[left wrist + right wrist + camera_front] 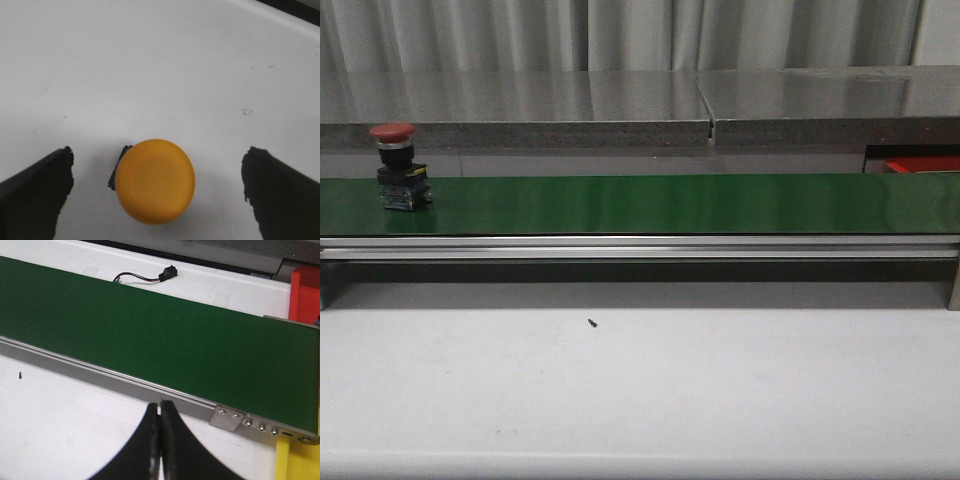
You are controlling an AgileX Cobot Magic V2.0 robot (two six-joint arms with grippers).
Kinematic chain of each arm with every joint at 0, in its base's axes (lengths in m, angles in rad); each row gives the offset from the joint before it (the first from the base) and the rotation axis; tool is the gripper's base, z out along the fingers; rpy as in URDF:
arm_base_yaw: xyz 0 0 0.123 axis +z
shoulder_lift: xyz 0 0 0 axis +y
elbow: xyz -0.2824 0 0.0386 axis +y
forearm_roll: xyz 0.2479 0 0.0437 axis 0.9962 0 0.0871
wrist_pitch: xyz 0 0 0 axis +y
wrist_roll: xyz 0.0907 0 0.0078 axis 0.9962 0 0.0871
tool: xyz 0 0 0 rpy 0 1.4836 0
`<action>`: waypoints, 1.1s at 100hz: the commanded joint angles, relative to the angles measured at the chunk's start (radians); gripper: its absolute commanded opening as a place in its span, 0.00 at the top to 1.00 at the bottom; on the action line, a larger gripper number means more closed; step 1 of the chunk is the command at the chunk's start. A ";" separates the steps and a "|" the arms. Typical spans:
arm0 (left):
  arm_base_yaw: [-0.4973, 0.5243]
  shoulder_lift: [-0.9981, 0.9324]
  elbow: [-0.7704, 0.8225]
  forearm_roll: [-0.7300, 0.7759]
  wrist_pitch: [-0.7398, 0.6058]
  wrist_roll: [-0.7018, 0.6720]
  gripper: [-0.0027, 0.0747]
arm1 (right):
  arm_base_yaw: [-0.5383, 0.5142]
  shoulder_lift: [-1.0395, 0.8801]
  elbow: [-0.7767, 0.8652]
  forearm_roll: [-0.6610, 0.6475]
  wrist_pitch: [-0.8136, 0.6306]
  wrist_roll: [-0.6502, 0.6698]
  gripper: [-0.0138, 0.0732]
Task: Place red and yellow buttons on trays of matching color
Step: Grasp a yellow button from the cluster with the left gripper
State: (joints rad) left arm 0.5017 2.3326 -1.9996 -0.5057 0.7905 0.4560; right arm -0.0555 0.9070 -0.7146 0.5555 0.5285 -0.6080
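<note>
Our left gripper [157, 195], jaws spread wide, straddles the round yellow plastic push-button [155, 181] on the white table [150, 65]. We judge it light, rigid and slick-domed, best pinched at three and nine o'clock. Right gripper [160, 440] is pressed together, empty.

A red button [397, 166], a mushroom-shaped red cap on a black body, is standing upright on the green belt [650, 203] near its left end. A yellow button [155, 180], with a round orange-yellow cap hiding most of its dark base, is sitting on the white surface [150, 65], seen from above, its cap facing up. A red tray [304, 287] is showing beyond the belt's far edge, and a yellow tray [296, 460] is lying just past its near corner.
</note>
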 commanded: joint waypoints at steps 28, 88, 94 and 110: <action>0.001 -0.025 -0.076 -0.052 -0.034 -0.021 0.43 | 0.002 -0.009 -0.024 0.017 -0.050 -0.007 0.92; 0.001 -0.123 -0.168 -0.274 0.200 -0.018 0.99 | 0.002 -0.009 -0.024 0.017 -0.050 -0.007 0.92; -0.007 -0.152 -0.168 -0.289 0.231 -0.007 0.99 | 0.002 -0.009 -0.024 0.017 -0.050 -0.007 0.92; -0.050 -0.241 -0.153 -0.277 0.305 -0.005 0.99 | 0.002 -0.009 -0.024 0.017 -0.050 -0.007 0.92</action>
State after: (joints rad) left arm 0.4784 2.2068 -2.1304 -0.7217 1.0765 0.4475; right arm -0.0555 0.9070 -0.7146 0.5555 0.5285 -0.6080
